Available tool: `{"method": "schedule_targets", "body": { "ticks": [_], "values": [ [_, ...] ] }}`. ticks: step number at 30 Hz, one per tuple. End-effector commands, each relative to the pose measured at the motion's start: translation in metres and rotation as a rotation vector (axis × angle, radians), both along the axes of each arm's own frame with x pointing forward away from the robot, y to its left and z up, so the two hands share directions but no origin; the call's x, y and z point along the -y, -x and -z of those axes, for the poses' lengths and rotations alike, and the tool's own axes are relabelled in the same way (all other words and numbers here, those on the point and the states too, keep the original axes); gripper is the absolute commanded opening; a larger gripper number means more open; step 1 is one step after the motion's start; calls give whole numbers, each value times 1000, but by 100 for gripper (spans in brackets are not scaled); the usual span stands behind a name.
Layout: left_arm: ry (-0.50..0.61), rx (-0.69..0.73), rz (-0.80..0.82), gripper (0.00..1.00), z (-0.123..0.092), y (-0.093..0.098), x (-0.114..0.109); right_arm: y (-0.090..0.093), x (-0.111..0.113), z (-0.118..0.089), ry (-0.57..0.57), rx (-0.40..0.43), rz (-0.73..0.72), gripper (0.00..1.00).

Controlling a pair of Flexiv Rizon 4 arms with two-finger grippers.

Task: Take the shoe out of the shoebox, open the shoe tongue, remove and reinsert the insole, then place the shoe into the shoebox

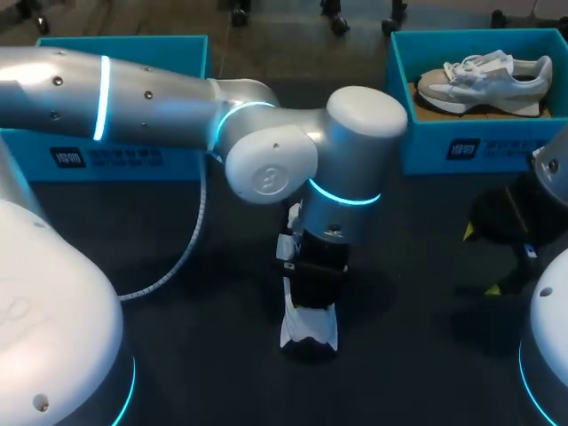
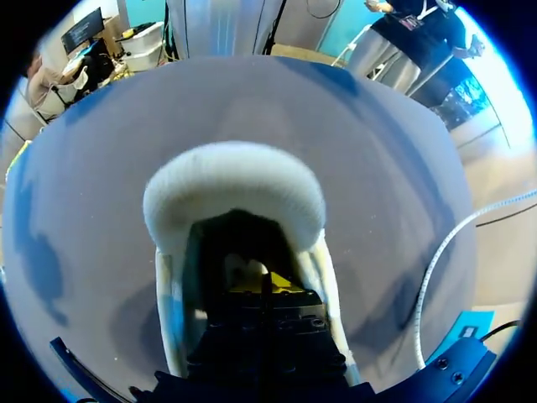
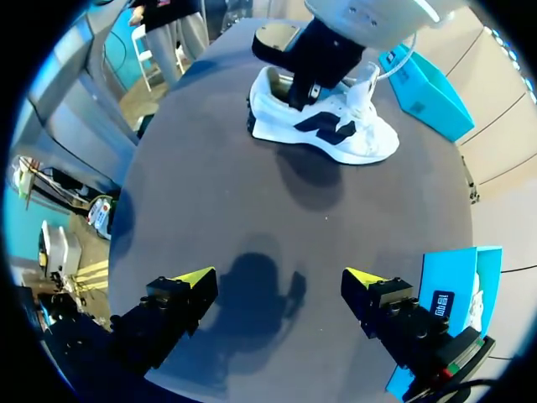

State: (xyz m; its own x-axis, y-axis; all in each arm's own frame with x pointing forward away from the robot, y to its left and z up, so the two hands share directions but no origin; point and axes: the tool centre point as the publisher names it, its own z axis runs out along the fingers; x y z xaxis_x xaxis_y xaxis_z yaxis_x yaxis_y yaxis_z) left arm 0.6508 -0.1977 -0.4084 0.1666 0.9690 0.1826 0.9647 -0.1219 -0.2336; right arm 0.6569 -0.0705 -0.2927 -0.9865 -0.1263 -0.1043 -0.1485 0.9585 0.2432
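Note:
A white shoe with black side panels (image 1: 309, 330) lies in the middle of the dark table. My left arm (image 1: 266, 169) reaches over it from the left. In the left wrist view my left gripper (image 2: 267, 285) sits down inside the shoe's opening, behind the padded heel collar (image 2: 235, 189), with its yellow tips pressed together; whether they pinch anything is hidden. My right gripper (image 3: 281, 281) hovers open over bare table well to the right of the shoe (image 3: 323, 122), with nothing between its fingers. A second, grey and white shoe (image 1: 484, 80) rests in the blue shoebox (image 1: 461, 146) at the back right.
A second blue box (image 1: 115, 155) stands at the back left, partly behind my left arm. A white cable (image 1: 182, 253) hangs from that arm down to the table left of the shoe.

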Motion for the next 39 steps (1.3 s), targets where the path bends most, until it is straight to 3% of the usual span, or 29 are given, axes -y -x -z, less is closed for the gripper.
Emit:
{"method": "schedule_targets", "body": {
  "ticks": [1, 4, 10, 17, 22, 31, 39],
  "values": [
    [-13, -25, 9, 0, 27, -3, 13, 1, 0, 1, 1, 3, 0, 100],
    [13, -36, 6, 0, 28, -1, 14, 1, 0, 1, 1, 3, 0, 100],
    [71, 51, -7, 0, 0, 7, 16, 1, 0, 1, 1, 3, 0, 100],
    [109, 18, 14, 0, -21, 18, 15, 1, 0, 1, 1, 3, 0, 100],
    [69, 11, 32, 0, -7, 23, 24, 1, 0, 1, 1, 3, 0, 100],
    [38, 32, 11, 0, 18, 11, 22, 1, 0, 1, 1, 3, 0, 100],
    [58, 50, 23, 0, -3, 12, 15, 1, 0, 1, 1, 3, 0, 100]
  ]
}}
